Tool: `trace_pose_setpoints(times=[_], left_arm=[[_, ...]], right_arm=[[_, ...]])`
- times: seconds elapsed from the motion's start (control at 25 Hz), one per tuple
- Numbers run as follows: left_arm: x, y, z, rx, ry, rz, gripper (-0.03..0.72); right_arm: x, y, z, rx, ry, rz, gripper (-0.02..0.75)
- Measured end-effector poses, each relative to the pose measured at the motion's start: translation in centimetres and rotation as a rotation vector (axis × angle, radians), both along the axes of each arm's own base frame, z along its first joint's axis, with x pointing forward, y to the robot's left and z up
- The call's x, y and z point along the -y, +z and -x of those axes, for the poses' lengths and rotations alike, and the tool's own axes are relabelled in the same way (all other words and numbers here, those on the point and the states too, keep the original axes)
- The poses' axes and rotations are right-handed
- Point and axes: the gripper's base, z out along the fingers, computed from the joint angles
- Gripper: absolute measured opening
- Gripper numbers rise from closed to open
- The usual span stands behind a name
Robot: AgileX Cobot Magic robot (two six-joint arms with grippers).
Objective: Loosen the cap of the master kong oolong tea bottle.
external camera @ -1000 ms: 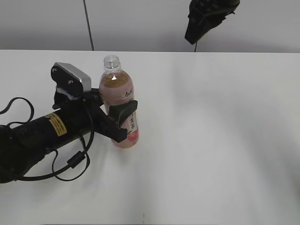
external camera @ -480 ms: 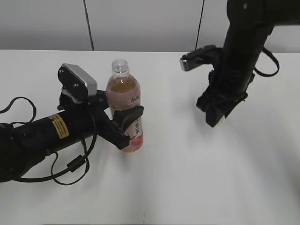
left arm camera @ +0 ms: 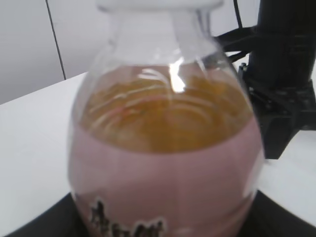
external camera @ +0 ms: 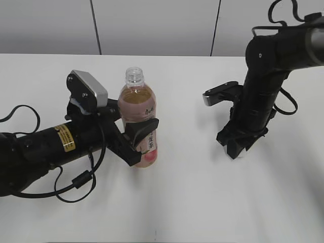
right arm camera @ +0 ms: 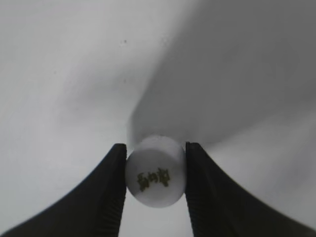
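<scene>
The right hand (right arm camera: 155, 180), clamped on the cap (right arm camera: 156, 171), has come down to the table (external camera: 202, 202) since a second ago. The left hand (external camera: 139, 139) still grips the master kong oolong tea bottle (external camera: 137, 119), now shifted slightly right, its neck open.

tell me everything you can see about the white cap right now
The cap is small, round, white and plastic-looking, with a tiny dark printed mark on its flat top. It is off the bottle, whose threaded neck stands open. The right gripper pinches it between its two dark fingers, one on each side. In the exterior view the gripper is lowered close to the white table, right of the bottle; whether the cap touches the table cannot be told.
</scene>
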Motion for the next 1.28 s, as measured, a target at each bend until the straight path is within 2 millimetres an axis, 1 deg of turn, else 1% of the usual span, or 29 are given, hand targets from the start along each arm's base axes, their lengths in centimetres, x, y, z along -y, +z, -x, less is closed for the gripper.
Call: trace_pose_setpoints(times=[0.12, 0.2, 0.24, 0.4, 0.48, 0.56, 0.72, 0.88, 1.04, 1.28], left_arm=[[0.0, 0.0, 0.0, 0.001, -0.005, -0.001, 0.403], [0.0, 0.0, 0.1, 0.000, -0.008, -0.001, 0.403], [0.0, 0.0, 0.1, 0.000, -0.008, -0.001, 0.403], [0.0, 0.0, 0.1, 0.000, -0.009, -0.001, 0.403], [0.0, 0.0, 0.1, -0.001, -0.009, -0.001, 0.412], [0.0, 0.0, 0.1, 0.000, -0.009, 0.000, 0.433], [0.2, 0.5, 0.0, 0.034, -0.017, 0.041, 0.486], [0.2, 0.6, 0.0, 0.042, -0.019, 0.051, 0.532], [-0.1, 0.3, 0.4, 0.025, -0.013, 0.047, 0.542], [-1.5, -1.0, 1.8, -0.050, 0.034, 0.015, 0.553]], right_arm=[[-0.1, -0.9, -0.2, 0.005, -0.006, -0.001, 0.280], [-0.1, -1.1, -0.2, 0.006, -0.009, -0.003, 0.310], [-0.1, -1.1, -0.2, 0.006, -0.012, -0.005, 0.340], [-0.2, -1.1, -0.2, 0.004, -0.021, -0.014, 0.546], [-0.3, -1.1, -0.2, 0.004, -0.022, -0.016, 0.595], [-0.2, -1.1, -0.2, -0.002, -0.022, -0.014, 0.603], [-0.2, -1.1, -0.2, 0.000, -0.023, -0.015, 0.601], [-0.2, -1.1, -0.2, 0.001, -0.023, -0.015, 0.596], [-0.3, -1.1, -0.2, 0.001, -0.024, -0.016, 0.596], [-0.4, -0.9, -0.2, 0.000, -0.034, -0.027, 0.596]])
